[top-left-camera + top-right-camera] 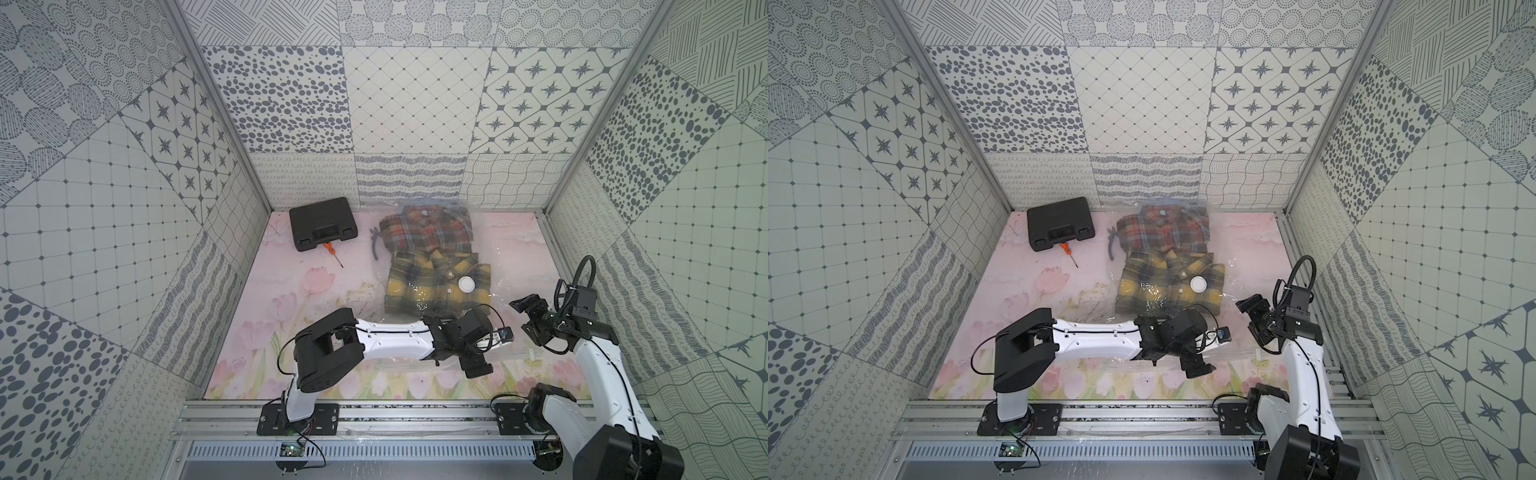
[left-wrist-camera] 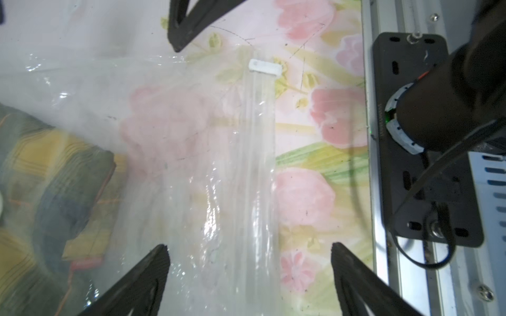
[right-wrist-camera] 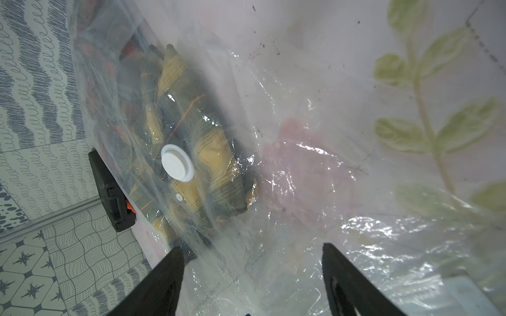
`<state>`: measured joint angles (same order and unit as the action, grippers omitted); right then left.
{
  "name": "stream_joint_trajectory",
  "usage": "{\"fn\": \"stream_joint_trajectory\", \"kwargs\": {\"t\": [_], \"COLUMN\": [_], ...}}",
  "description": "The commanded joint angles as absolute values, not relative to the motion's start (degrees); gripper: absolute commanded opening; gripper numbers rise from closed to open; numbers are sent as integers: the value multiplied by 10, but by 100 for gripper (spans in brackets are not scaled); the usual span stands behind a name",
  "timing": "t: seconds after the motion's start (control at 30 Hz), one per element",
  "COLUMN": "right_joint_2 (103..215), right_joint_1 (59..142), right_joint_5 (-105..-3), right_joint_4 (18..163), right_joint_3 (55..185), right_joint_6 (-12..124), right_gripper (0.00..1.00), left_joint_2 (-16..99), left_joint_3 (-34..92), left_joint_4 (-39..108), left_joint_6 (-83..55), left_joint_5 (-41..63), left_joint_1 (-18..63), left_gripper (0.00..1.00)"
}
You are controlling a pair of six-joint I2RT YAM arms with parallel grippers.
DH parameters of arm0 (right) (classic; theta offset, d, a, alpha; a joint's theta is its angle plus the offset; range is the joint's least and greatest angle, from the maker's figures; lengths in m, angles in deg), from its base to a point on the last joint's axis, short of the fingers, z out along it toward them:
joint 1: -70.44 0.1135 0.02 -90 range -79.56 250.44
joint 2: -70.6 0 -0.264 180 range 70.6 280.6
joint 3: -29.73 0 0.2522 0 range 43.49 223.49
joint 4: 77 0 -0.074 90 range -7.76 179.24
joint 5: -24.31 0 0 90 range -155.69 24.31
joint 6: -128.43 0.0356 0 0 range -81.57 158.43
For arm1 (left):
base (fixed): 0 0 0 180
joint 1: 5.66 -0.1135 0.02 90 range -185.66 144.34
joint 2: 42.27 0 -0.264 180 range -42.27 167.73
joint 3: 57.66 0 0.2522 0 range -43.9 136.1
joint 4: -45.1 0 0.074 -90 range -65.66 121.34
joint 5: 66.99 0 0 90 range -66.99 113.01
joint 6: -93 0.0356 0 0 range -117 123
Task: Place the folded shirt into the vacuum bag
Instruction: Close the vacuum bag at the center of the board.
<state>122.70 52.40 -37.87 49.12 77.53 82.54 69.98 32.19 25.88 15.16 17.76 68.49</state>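
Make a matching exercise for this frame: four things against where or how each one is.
Things:
1. yellow shirt
2. black case
3. screwdriver
4. left gripper

Place or state:
a. open, above the bag, near its zip
b. inside the bag, under the white cap
c. closed, by the back wall
d. lying loose beside the case

Pairs: 1-b, 2-c, 3-d, 4-a

No legible text or labels.
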Motion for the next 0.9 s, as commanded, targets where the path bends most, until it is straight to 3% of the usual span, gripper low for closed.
{"fn": "stream_joint_trajectory", "kwargs": {"t": [0.0, 0.23, 0.57, 0.8, 0.87], "right_joint_2": [1230, 1244, 1261, 1279, 1283], "right_joint_1": [508, 501, 501, 505, 512], "right_joint_5": [-358, -346, -339, -335, -342], "right_joint_4": [495, 502, 493, 475, 462], "right_joint_3": [799, 815, 843, 882, 904], "right_joint_6": [809, 801, 768, 722, 700], "right_gripper": [81, 80, 79, 76, 75], "left_joint_2": [746, 812, 809, 758, 741], "left_joint_3": [363, 398, 363, 334, 331], "left_joint_4": [244, 290, 386, 396, 377], "left_joint_6": [258, 331, 368, 336, 307], "left_joint_5": [229, 390, 449, 430, 405], "left_joint_1": [713, 737, 732, 709, 694], "left_gripper": [96, 89, 43, 5, 0]}}
